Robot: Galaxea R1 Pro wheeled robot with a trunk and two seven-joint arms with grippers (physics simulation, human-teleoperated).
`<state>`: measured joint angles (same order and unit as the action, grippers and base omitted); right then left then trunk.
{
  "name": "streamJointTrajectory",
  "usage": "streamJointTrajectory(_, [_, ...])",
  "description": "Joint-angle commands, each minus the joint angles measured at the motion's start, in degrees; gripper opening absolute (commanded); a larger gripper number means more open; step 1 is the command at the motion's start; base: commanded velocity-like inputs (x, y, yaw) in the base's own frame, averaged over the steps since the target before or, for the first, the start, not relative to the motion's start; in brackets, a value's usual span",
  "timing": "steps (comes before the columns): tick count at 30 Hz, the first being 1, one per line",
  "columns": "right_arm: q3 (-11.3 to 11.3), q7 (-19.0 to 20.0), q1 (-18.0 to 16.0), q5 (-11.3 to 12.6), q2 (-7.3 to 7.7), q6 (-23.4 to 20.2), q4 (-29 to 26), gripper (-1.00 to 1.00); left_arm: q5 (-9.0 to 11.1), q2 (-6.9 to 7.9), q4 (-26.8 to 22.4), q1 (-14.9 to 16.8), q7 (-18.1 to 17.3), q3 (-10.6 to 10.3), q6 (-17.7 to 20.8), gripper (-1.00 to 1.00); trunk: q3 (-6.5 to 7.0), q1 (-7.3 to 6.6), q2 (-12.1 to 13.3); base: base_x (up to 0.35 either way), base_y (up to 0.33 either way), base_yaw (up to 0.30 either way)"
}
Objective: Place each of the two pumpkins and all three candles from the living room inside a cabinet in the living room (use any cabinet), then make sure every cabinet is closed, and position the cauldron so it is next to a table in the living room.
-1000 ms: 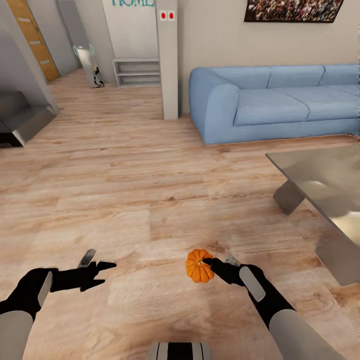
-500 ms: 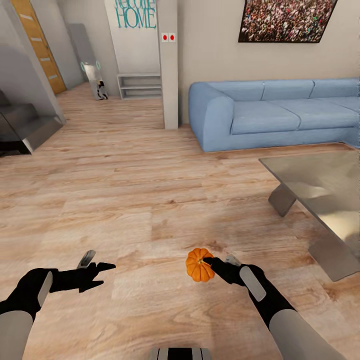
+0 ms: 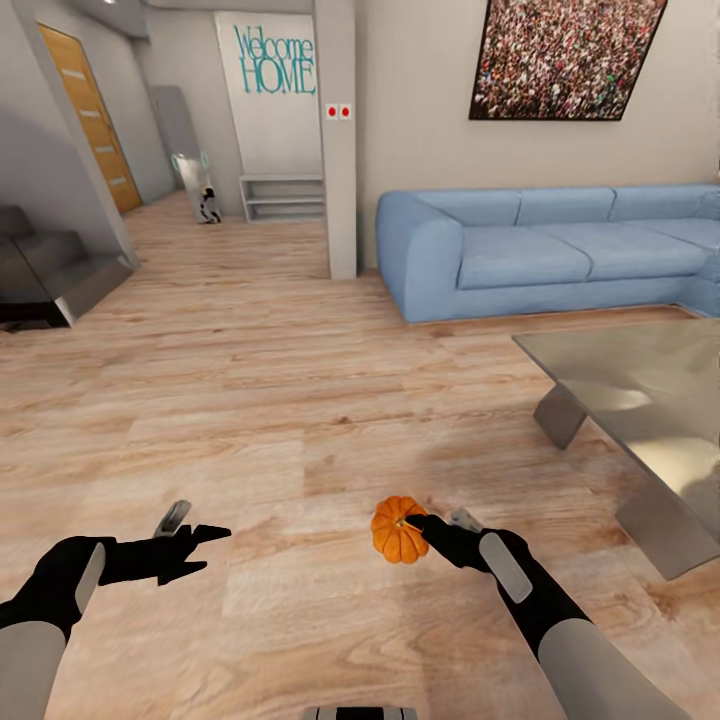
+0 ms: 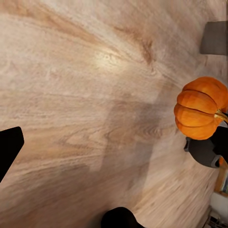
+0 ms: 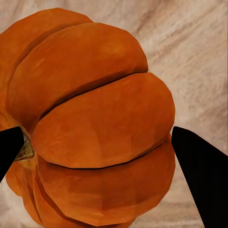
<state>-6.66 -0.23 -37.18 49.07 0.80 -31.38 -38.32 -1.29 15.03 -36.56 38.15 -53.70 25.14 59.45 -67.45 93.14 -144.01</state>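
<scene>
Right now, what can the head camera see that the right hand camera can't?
The head view alone takes in the room: the blue sofa, the glass-topped table, the Welcome HOME sign, the picture on the wall, and the left gripper, open and holding nothing. The right wrist view alone gives a close look at the pumpkin's ribs between two dark fingers. Both show the pumpkin in the right gripper above the wooden floor.

Arm and gripper pose
Right gripper [image 3: 412, 527] is clamping the pumpkin [image 3: 396, 532]; left gripper [image 3: 200, 535] is extending forward, fingers parted, holding nothing.
</scene>
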Motion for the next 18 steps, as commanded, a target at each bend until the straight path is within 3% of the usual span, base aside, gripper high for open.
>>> streamJointTrajectory(1, [-0.02, -0.31, 0.01, -0.03, 0.0, 0.0, 0.0, -1.0, -0.03, 0.0, 0.03, 0.0, 0.0, 0.0, -0.02, 1.0, 0.23, -0.02, 0.02, 0.0, 0.0, 0.0])
streamJointTrajectory(18, [-0.1, -0.31, -0.08, -0.03, 0.01, 1.02, 0.05, -1.0, -0.11, -0.27, 0.03, 0.0, 0.09, 0.07, -0.17, 1.0, 3.99, -0.46, 0.25, 0.0, 0.0, 0.0])
